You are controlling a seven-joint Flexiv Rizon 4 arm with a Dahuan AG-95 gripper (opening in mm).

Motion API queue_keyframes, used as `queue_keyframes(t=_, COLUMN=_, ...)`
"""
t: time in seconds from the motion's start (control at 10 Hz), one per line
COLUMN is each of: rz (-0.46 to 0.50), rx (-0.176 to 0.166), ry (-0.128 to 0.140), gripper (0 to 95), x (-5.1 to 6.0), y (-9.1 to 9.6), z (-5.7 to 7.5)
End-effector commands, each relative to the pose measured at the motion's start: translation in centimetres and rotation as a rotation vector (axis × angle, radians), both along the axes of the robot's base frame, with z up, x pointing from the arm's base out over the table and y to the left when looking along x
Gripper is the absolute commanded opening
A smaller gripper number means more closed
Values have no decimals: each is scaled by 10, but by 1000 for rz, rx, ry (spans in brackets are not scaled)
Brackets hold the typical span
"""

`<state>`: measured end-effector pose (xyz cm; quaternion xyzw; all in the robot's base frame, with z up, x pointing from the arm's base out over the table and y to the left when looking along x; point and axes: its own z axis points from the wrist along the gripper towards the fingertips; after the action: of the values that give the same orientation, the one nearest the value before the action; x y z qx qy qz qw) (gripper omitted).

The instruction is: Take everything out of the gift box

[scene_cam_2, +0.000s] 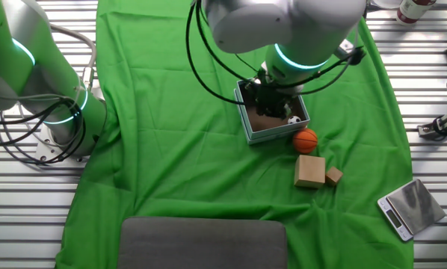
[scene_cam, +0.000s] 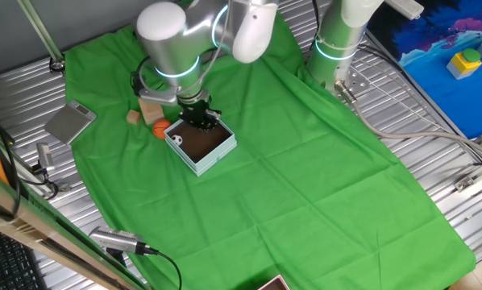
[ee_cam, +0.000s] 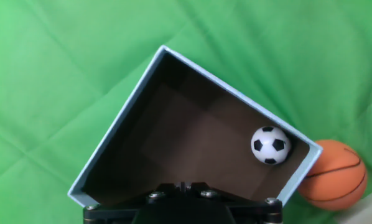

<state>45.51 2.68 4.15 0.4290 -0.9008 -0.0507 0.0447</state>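
The pincer point(scene_cam: 199, 115) hangs over the far rim of the gift box point(scene_cam: 201, 145), black and pointing down; in the hand view its closed fingertips show at the bottom edge, pressed together, and nothing is seen held in it. The gift box sits on the green cloth point(scene_cam: 305, 169) covering the table, pale blue walls, dark brown floor, open at the top. Inside, the soccer ball point(ee_cam: 270, 145) rests in one corner against the walls (the only item seen in the box; the part beneath the pincer is hidden). In the other fixed view the ball shows as a small white spot at the box's corner nearest the outside items. The basketball point(ee_cam: 334, 175) lies on the cloth outside, just beside that same corner wall; whether it touches the wall cannot be told. Beyond it, in the other fixed view, a tan wooden block point(scene_cam_2: 309, 171) lies on the cloth near the basketball, with a smaller tan block point(scene_cam_2: 333, 176) just beside it. A small digital scale point(scene_cam_2: 410, 207) with a metal plate rests across the cloth's edge, partly on the cloth. A flat grey pad point(scene_cam_2: 202, 243) lies over the cloth at the near edge of that view. A second arm's base point(scene_cam: 338, 44) stands at the cloth's far side, well apart from the box.
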Motion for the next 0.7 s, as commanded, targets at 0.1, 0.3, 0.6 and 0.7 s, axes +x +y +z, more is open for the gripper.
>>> queue_keyframes(t=0.1, rz=127, rx=26, ry=-27, gripper=0, x=-1, y=-1, z=0)
queue_keyframes(t=0.3, rz=176, rx=37, ry=-30, gripper=0, x=-1, y=-1, z=0)
queue_keyframes(t=0.6, rz=215, rx=51, ry=-32, gripper=0, x=-1, y=-1, z=0)
queue_keyframes(t=0.7, rz=211, rx=50, ry=-31, gripper=0, x=-1, y=-1, z=0)
